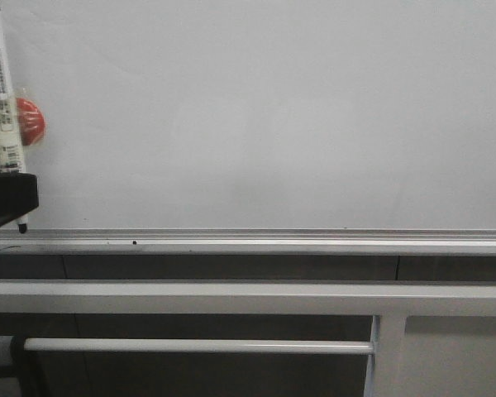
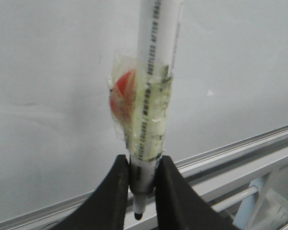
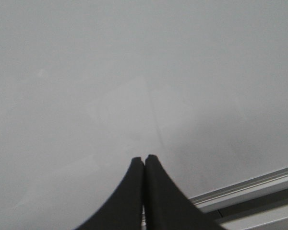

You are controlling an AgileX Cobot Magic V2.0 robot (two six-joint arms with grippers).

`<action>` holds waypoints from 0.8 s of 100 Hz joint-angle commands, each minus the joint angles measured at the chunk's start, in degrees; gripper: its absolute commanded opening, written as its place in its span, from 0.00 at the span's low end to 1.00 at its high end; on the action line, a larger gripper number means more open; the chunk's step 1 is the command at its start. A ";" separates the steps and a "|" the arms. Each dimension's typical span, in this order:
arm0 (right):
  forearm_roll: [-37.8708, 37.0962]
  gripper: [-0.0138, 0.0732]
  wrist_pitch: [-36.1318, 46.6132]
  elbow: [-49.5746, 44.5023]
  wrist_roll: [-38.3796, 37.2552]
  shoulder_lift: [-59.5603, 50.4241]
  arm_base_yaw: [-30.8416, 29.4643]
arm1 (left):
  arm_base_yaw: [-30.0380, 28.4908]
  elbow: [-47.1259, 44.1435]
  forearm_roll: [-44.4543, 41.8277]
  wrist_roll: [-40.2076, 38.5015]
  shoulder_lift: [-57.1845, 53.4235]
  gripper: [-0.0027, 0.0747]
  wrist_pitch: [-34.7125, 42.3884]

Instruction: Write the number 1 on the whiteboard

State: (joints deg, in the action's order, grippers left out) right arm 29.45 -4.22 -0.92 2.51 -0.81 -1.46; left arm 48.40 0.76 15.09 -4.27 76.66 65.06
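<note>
The whiteboard point(image 1: 273, 107) fills the front view, glossy white, with a silver bottom rail point(image 1: 314, 240). The number 1 is not in view on it. At the far left my left gripper point(image 1: 8, 197) is shut on a white marker point(image 1: 2, 91), which stands nearly upright with its black tip point(image 1: 22, 223) down, just above the rail. A red ball point(image 1: 29, 120) is taped to the barrel. The left wrist view shows the marker point(image 2: 153, 96) clamped low on its barrel in that gripper point(image 2: 143, 163). My right gripper point(image 3: 144, 159) is shut on nothing, facing the bare whiteboard point(image 3: 134, 57).
Grey metal frame bars point(image 1: 231, 298) run below the rail, with a thinner crossbar point(image 1: 198, 346) and an upright post point(image 1: 388, 356) lower down. A tiny black dot point(image 1: 134, 242) sits on the rail left of centre.
</note>
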 commanded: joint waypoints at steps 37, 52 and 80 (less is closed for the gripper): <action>0.15 0.09 3.48 -1.22 0.16 -0.52 -0.20 | 2.13 0.27 1.36 2.69 -15.59 0.01 -1.37; 0.15 0.09 3.48 -1.22 0.16 -0.52 -0.20 | 2.13 0.86 1.36 5.06 -20.68 0.01 -10.86; 0.15 0.09 3.48 -1.22 0.16 -0.52 -0.20 | 2.13 3.94 -1.99 9.15 -29.34 0.01 -23.93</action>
State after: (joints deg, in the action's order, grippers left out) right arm 29.45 -4.26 -0.92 2.51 -0.81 -1.46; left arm 50.03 2.62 15.50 4.34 48.95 41.03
